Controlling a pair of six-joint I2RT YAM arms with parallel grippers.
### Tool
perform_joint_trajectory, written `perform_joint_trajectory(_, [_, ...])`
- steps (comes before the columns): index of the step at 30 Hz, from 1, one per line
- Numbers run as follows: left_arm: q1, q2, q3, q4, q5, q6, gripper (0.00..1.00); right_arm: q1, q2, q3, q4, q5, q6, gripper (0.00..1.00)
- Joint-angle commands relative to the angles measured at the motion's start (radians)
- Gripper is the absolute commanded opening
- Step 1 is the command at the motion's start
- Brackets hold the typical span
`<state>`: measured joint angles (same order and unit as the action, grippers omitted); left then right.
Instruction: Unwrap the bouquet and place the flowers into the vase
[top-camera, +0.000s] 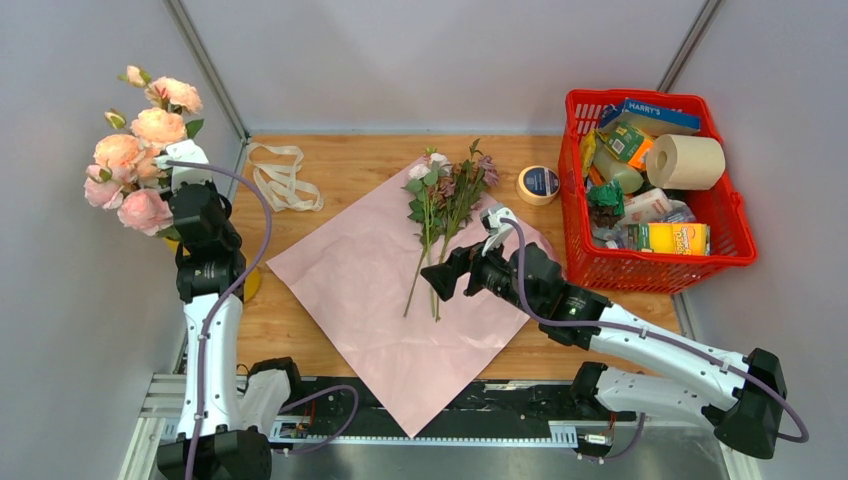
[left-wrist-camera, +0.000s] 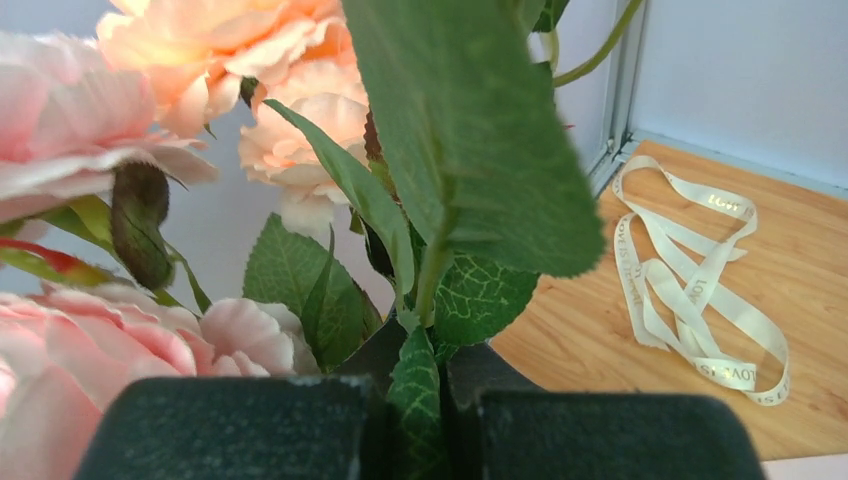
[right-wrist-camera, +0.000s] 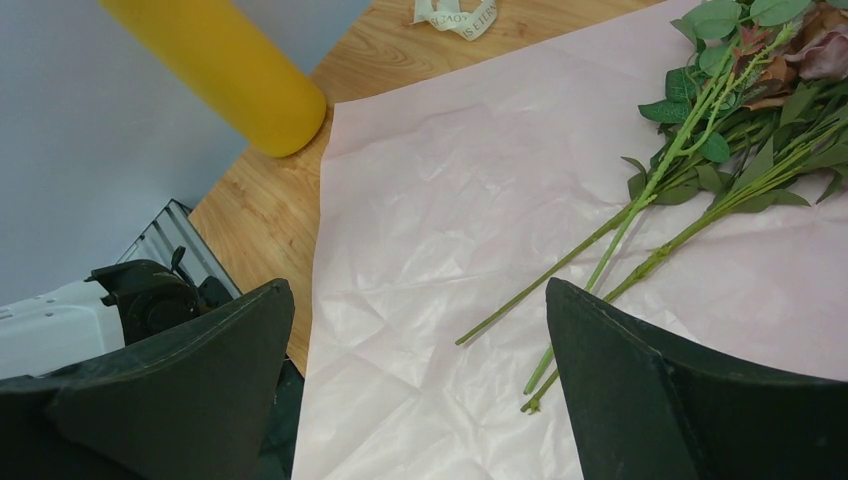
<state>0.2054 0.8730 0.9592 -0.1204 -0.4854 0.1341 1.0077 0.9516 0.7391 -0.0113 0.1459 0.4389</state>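
Nearest me, my right claw (right-wrist-camera: 420, 300) hung spread wide and empty high above the right half of the wrapping paper (top-camera: 380, 300). The loose stems (top-camera: 440, 210) lay on the sheet well below its tips. Off the paper's left corner the vase (right-wrist-camera: 215, 70) stood upright on the counter (top-camera: 340, 160), mostly hidden under my left arm in the view from above. My left claw (left-wrist-camera: 415, 410) was pressed together on a leaf and stem of the flowers (top-camera: 140, 150), a pink and peach bunch held high to the left of the paper, over the vase. I could not tell whether the stem ends were already inside its mouth. I judged the step to be seating this bunch. It called for keeping the stems plumb, lowering straight down, and letting go only once they stood well inside the tube. With a leaf caught between the pads the hold looked slippery, so a slow descent seemed wise. A sideways nudge might tip so tall and narrow a vase. My right claw would best wait, then take the loose stems at mid-length, pinching stalk and not paper. Beyond the paper's far left edge lay the ribbon (left-wrist-camera: 690, 290), clear of the work.
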Motion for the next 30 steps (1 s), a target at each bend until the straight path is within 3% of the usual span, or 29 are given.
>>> perform_joint_trajectory(1, [0.011,-0.016,-0.025,0.016,-0.07,-0.065,0.0,0.006,-0.011,0.016,0.014,-0.006,-0.011,1.0])
perform_joint_trajectory(4, [0.011,-0.019,0.002,-0.038,-0.094,-0.111,0.06,0.005,-0.008,0.019,0.016,-0.005,-0.008,1.0])
perform_joint_trajectory(5, [0.011,-0.016,0.027,-0.077,-0.104,-0.125,0.18,0.005,-0.007,0.02,0.016,-0.005,-0.008,1.0])
perform_joint_trajectory(10, [0.011,-0.017,0.176,-0.246,-0.049,-0.201,0.51,0.005,0.015,0.04,0.016,-0.006,0.011,1.0])
perform_joint_trajectory(13, [0.011,-0.054,0.22,-0.393,0.004,-0.286,0.57,0.005,0.048,0.054,0.014,-0.019,0.027,1.0])
perform_joint_trajectory(16, [0.011,-0.115,0.179,-0.403,0.019,-0.292,0.61,0.006,0.082,0.065,0.014,-0.052,0.055,1.0])
perform_joint_trajectory(17, [0.009,-0.147,0.171,-0.403,0.025,-0.286,0.71,0.006,0.088,0.065,0.014,-0.063,0.063,1.0])
perform_joint_trajectory(21, [0.011,-0.218,0.184,-0.441,0.114,-0.283,0.72,0.006,0.13,0.065,0.014,-0.014,0.089,1.0])
perform_joint_trajectory(27, [0.011,-0.279,0.239,-0.515,0.353,-0.323,0.73,0.005,0.237,0.083,0.022,0.098,0.104,0.99])
perform_joint_trajectory(30, [0.009,-0.299,0.272,-0.555,0.439,-0.344,0.73,-0.012,0.306,0.1,0.025,0.153,0.097,0.91])
